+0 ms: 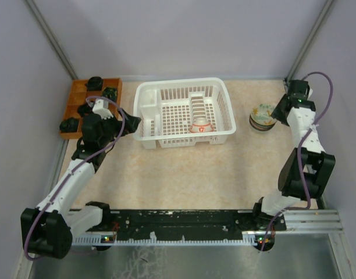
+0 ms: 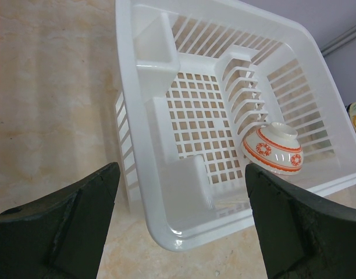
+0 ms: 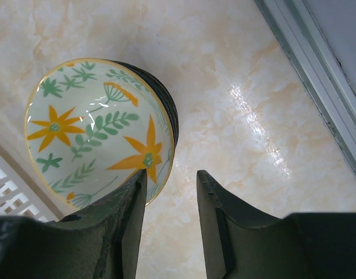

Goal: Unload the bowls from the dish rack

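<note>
Left gripper point(image 2: 181, 171) spread wide, empty, above the near-left corner of the dish rack point(image 2: 187, 192). One red-marked bowl point(image 2: 273, 149) sits inside, tilted by the dividers. Right gripper point(image 3: 171, 180) parted, grasping nothing, just beside the floral bowl point(image 3: 96, 128) stacked on the table point(image 3: 236, 87).

Risks:
- The right finger may clip that rim and topple the stack.
- The left gripper may snag the rack wall.

The white plastic dish rack point(image 1: 184, 141), with a grid floor, slotted walls and upright dividers, sits toward the table's 12 o'clock. At its 4 o'clock corner a white red-marked bowl point(image 1: 200, 125) lies tipped, foot up, against the dividers. Apart from the rack at its 3 o'clock, a yellow-rimmed flowered bowl point(image 3: 96, 128), with orange blooms and green leaves inside, sits upright on a dark bowl point(image 3: 165, 103).
</note>
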`<act>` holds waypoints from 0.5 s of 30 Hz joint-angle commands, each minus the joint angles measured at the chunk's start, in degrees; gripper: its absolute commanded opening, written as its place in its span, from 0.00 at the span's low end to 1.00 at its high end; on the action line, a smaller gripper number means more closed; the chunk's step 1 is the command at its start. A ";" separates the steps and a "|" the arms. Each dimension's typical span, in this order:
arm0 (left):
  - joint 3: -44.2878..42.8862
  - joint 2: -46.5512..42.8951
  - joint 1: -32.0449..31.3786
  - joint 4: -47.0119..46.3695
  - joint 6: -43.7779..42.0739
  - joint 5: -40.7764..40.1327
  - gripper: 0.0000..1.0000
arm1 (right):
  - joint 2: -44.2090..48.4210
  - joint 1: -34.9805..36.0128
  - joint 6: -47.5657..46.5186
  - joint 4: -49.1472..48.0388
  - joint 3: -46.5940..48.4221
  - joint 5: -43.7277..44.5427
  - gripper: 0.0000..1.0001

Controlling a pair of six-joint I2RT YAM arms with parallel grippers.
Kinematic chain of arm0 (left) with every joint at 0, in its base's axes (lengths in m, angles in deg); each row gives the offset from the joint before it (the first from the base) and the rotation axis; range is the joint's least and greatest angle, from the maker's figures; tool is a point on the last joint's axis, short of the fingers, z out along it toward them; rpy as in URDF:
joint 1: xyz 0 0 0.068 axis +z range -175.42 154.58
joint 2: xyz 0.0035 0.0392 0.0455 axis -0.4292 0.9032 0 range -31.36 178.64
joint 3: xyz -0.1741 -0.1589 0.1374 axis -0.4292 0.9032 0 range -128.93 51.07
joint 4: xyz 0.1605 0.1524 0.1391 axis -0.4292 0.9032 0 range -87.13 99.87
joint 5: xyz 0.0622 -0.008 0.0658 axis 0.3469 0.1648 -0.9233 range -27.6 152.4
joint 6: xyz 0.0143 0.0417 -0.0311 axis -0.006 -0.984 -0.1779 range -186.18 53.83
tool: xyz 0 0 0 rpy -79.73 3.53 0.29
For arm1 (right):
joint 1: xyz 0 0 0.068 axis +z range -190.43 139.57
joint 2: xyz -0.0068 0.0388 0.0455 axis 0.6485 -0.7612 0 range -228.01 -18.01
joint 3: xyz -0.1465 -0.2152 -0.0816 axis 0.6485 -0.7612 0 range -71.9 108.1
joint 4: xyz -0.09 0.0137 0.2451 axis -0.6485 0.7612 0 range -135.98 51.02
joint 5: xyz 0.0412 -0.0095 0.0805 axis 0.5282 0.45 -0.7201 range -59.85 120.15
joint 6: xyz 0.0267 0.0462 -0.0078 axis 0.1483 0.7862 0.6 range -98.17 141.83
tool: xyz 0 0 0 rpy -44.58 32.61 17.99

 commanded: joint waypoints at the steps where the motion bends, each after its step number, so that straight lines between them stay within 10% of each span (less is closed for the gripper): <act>1: 0.23 0.12 -0.22 -1.48 -0.22 -0.01 0.94 | 5.95 -0.75 -0.82 0.34 4.16 1.11 0.41; 15: -4.54 5.04 -0.47 1.64 -2.38 -1.01 0.99 | 11.49 17.92 -10.97 -1.29 12.79 2.96 0.54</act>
